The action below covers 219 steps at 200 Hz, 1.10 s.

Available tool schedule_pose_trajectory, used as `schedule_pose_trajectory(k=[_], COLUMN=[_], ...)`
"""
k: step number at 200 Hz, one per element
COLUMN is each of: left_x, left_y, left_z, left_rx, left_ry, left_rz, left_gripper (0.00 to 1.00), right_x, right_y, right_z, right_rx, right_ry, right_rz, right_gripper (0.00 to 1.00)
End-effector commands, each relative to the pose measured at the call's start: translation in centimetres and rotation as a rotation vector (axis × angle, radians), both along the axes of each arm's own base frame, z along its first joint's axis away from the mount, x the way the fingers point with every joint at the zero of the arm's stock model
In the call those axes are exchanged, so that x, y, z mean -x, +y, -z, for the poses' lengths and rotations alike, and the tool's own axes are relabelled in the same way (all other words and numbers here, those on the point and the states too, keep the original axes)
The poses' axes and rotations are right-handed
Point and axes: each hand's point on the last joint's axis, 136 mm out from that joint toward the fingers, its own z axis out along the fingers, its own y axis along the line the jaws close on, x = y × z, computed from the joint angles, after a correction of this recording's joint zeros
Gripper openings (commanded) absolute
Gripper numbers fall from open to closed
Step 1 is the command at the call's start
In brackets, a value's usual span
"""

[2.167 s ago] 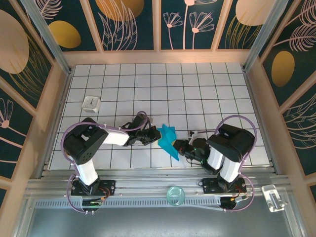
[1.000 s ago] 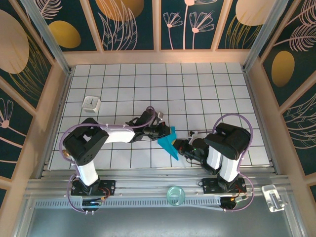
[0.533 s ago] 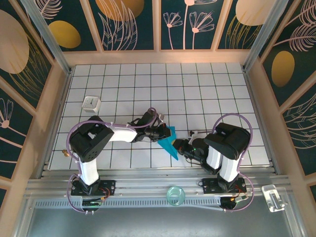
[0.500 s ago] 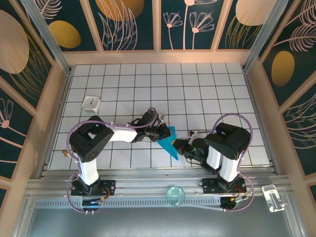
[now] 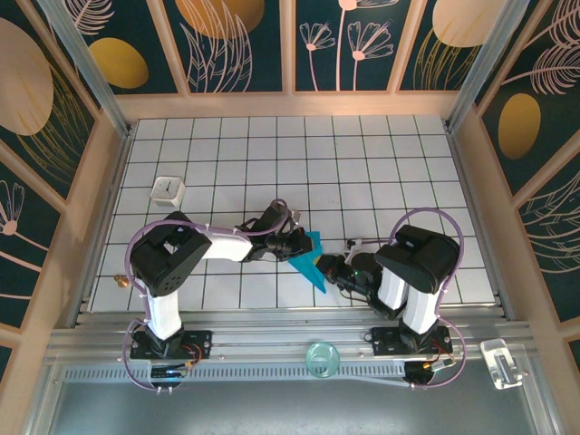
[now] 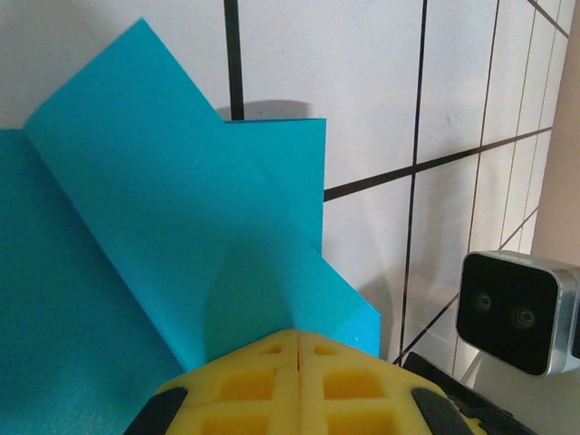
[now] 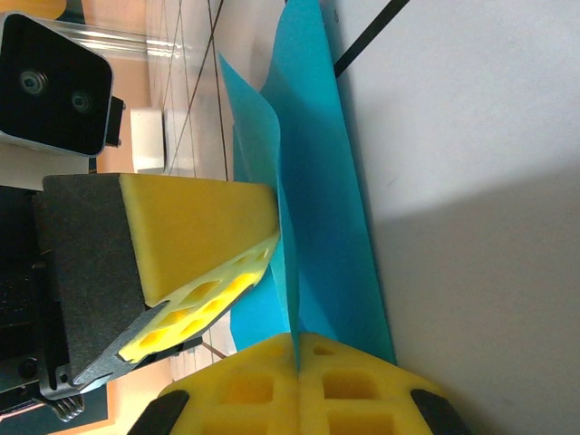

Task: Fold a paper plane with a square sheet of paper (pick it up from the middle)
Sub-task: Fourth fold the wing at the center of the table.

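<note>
Paper sheet [image 5: 314,257] was flattened from splayed to a slim wedge, clamped by left pincer [image 6: 297,343] and right pincer [image 7: 297,352]; crease likely set.

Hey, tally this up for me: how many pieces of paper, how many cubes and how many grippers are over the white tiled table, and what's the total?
teal-blue paper: 1
white cube: 1
grippers: 2 (left gripper, right gripper)
Total: 4
</note>
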Motion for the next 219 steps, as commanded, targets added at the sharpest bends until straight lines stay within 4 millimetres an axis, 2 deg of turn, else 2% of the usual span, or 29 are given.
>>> schedule_pose_trajectory(k=[1, 97, 155, 219], left_x=[0.3, 0.2, 0.2, 0.3], left_y=[0.9, 2.5, 3.6, 3.6], left_z=[1.5, 2.9, 4.2, 4.7], left_rx=[-0.041, -0.096, -0.157, -0.165], left_ry=[0.006, 0.014, 0.026, 0.032], left_rz=[0.0, -0.02, -0.031, -0.024], left_gripper=[0.0, 0.0, 0.0, 0.0], right_x=[1.6, 1.7, 1.7, 1.6], right_y=[-2.3, -2.1, -2.0, -1.7], right_z=[5.1, 5.3, 4.9, 3.8], right_rx=[0.177, 0.195, 0.216, 0.249], right_ry=[0.143, 0.151, 0.141, 0.104], right_rz=[0.033, 0.026, 0.011, -0.012], right_gripper=[0.0, 0.01, 0.08, 0.16])
